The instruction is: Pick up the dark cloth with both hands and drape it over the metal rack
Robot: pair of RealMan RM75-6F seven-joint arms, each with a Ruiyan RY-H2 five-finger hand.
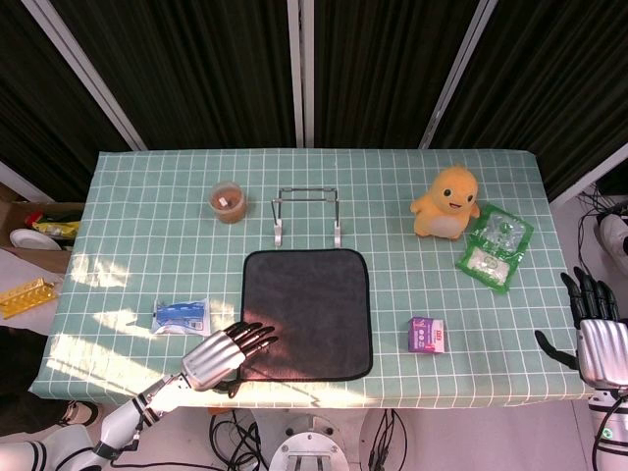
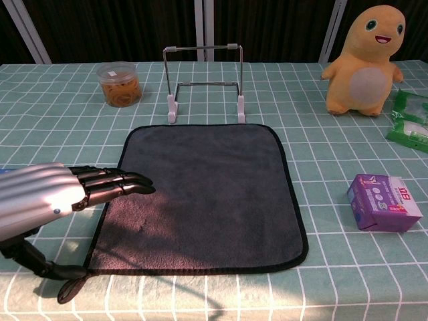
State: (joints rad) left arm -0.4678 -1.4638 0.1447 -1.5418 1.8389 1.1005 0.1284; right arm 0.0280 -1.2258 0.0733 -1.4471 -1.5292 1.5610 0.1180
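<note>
the table carries the dark cloth flat at its near middle, the metal rack just beyond. the left hand hovers, fingers spread and empty, over the cloth's near left corner; the right hand waits open off the right edge. the reach is underway; next, both must pinch near corners.

The left hand has a ribbed, brushed-silver back and glossy black fingers; its forearm is silver with a dark wrist joint. The right hand matches: silver back plate, black fingers, black thumb.
</note>
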